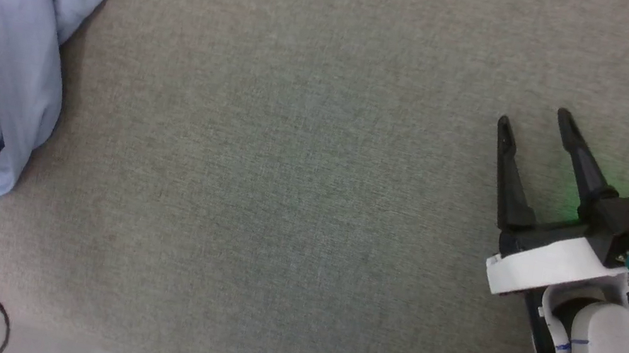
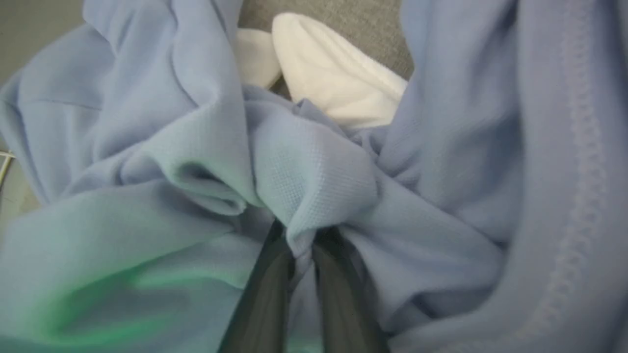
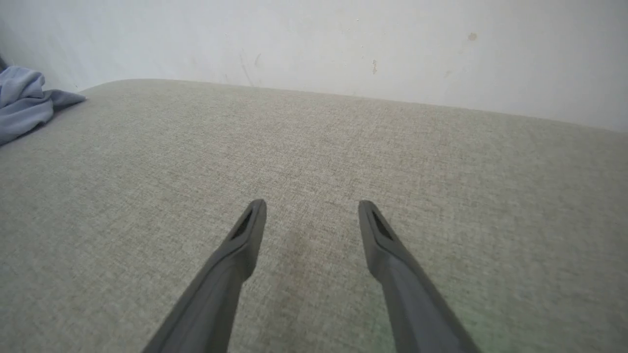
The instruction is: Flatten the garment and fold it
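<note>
Garment [image 1: 2,54] lies bunched, unflattened: your left hand [image 2: 303,255] pinches a fold, right hand [image 1: 534,116] hovers spread; folding all ahead.

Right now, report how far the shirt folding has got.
Nothing looks finished: the polo shirt lies crumpled in a heap, its white collar tucked among the folds. In hand: the left hand is shut on a pinch of its fabric. The right hand is open over the grey cloth surface, apart from the shirt. Left: spreading it flat, then every fold.
</note>
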You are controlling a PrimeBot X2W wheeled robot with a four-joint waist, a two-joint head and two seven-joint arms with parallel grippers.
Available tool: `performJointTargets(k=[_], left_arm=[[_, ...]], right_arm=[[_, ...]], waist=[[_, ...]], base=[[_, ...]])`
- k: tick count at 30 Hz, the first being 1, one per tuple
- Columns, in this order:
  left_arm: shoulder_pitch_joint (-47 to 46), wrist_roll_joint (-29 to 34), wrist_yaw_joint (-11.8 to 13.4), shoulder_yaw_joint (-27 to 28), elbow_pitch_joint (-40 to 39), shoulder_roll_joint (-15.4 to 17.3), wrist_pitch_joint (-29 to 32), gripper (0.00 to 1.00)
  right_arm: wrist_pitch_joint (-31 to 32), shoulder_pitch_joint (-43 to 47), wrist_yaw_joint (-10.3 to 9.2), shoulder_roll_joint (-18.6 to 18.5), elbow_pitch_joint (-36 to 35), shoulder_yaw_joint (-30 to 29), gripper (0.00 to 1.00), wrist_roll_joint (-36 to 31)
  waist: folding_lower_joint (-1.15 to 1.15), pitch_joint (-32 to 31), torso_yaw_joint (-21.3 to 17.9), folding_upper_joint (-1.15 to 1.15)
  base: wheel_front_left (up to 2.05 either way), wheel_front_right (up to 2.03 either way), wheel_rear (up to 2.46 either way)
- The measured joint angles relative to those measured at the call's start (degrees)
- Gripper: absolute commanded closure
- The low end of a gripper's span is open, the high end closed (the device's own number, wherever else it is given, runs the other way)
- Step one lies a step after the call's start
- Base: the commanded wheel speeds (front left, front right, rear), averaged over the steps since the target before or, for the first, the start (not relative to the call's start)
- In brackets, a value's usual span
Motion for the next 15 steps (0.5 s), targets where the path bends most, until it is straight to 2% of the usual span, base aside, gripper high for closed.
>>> performJointTargets(k=[6,9,15], left_arm=[[1.69,7.98,-0.13,-0.14,-4.21,4.52,-17.18,1.00],[-0.10,11.20,-1.86,-1.19,-6.01,6.36,-24.65,1.00],[-8.21,15.25,-5.52,-6.61,-9.42,6.11,-33.20,1.00]], right_arm=[[-1.43,1.98,-0.01,-0.03,3.59,0.58,0.00,3.36],[-2.16,3.30,-0.01,-0.01,4.77,0.40,0.00,4.55],[-2.81,5.99,0.00,-0.03,6.41,-0.54,0.00,6.31]], waist=[[0.00,-5.67,-1.04,0.00],[-0.01,-9.41,-1.29,0.00],[-0.02,-16.63,-2.30,0.00]], base=[[0.00,0.00,0.00],[0.00,0.00,0.00],[0.00,0.00,0.00]])
